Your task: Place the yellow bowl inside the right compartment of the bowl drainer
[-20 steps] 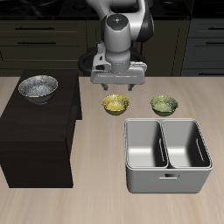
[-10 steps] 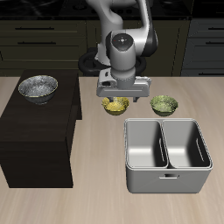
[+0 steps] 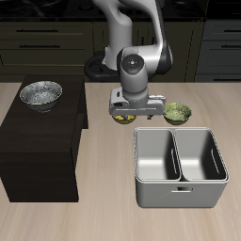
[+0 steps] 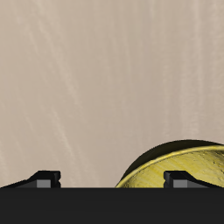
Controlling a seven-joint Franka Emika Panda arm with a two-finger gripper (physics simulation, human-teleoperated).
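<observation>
The yellow bowl [image 3: 122,119] stands on the table behind the bowl drainer [image 3: 179,193], mostly covered by my gripper [image 3: 134,113]. The gripper is low over the bowl and open, its fingers wide apart. In the wrist view the yellow bowl's [image 4: 179,166] glossy rim and speckled inside show close up beside one fingertip [image 4: 179,178], with the gripper [image 4: 112,180] straddling the rim. Both of the drainer's grey wells hold nothing, the right compartment [image 3: 200,155] included.
An olive-green bowl [image 3: 177,113] sits beside the yellow one, just behind the drainer. A silver-grey speckled bowl [image 3: 40,93] rests on a dark cabinet block [image 3: 38,141] at the table's side. Dark kitchen cabinets line the back.
The gripper has come down and slightly toward the green bowl, from above the yellow bowl to right over it, now hiding most of the bowl. The bowls have not moved.
</observation>
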